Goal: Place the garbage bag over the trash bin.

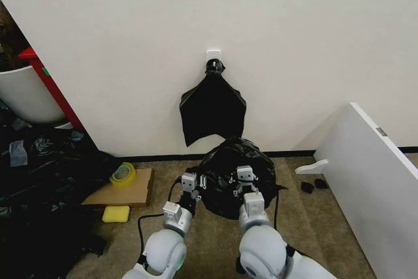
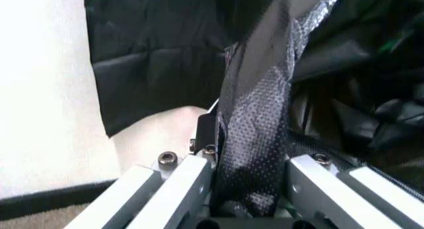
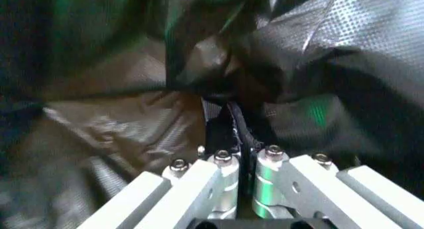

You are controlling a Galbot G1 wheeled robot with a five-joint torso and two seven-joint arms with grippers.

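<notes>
The garbage bag (image 1: 228, 174) — glossy, wrinkled black plastic — is held up, bunched in a rounded mound above the floor by the wall.

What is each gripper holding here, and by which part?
Both hold the garbage bag: the left gripper pinches a strip of its left edge, and the right gripper is shut on a fold near its top.

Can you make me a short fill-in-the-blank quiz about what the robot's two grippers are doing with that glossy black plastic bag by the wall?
1. Both grippers, the left gripper and the right gripper, reach into the wrinkly, glossy ____ plastic garbage bag.
2. The left gripper's fingers are closed on a strip of the ____.
3. Left of the bag, a roll of tape lies on a flat piece of ____.

Missing words: black; garbage bag; cardboard
</notes>
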